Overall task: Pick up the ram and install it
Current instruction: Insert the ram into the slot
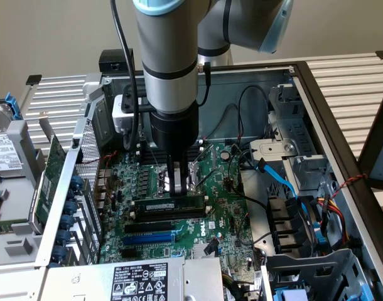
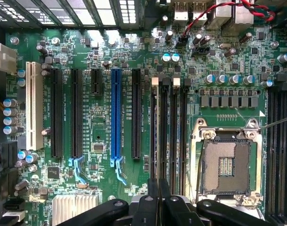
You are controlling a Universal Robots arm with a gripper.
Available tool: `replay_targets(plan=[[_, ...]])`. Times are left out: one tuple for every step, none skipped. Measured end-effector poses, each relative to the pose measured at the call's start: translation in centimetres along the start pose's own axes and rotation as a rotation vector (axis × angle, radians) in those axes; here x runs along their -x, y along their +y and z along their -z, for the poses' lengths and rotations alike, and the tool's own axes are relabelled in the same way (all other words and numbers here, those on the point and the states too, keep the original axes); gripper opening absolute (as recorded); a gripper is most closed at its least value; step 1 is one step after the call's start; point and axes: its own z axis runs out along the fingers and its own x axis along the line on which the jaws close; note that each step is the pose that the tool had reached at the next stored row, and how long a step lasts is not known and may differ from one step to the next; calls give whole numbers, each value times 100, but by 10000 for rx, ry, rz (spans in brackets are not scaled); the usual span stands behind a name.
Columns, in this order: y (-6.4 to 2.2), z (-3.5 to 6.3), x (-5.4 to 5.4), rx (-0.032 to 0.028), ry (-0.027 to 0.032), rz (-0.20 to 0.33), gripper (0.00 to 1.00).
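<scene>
Your end effector [image 1: 176, 183] pinched together, seemingly on ram [image 1: 168, 205] top edge, mid-length; ram stands upright at memory slot on motherboard [image 1: 224, 210]. Expect light, stiff, fragile board: you grip bare edge, spare chips.

A pale slatted table [image 1: 348, 78] carries an open computer case [image 1: 323, 119], which takes up its middle. At nine o'clock, just beside the case, sits a grey metal cage [image 1: 19, 207] holding a hard drive [image 1: 4, 153]. A small black block [image 1: 33, 79] sits on the slats at ten o'clock.
</scene>
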Motion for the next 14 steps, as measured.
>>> replay_targets(plan=[[0,-1,-1,0,0,0,12],[-1,-2,-2,0,0,-1,12],[-1,-1,-5,1,2,1,12],[-1,-2,-5,2,3,1,12],[-1,-2,-5,3,5,0,12],[-1,-4,-5,2,4,0,12],[-1,-5,-6,2,3,0,12],[-1,-5,-6,2,3,0,12],[-1,-7,-6,1,1,0,12],[-1,-8,-7,1,2,0,12],[-1,-7,-8,1,3,0,12],[-1,-8,-9,1,2,0,12],[-1,-8,-9,2,4,0,12],[-1,-8,-10,2,4,0,12]])
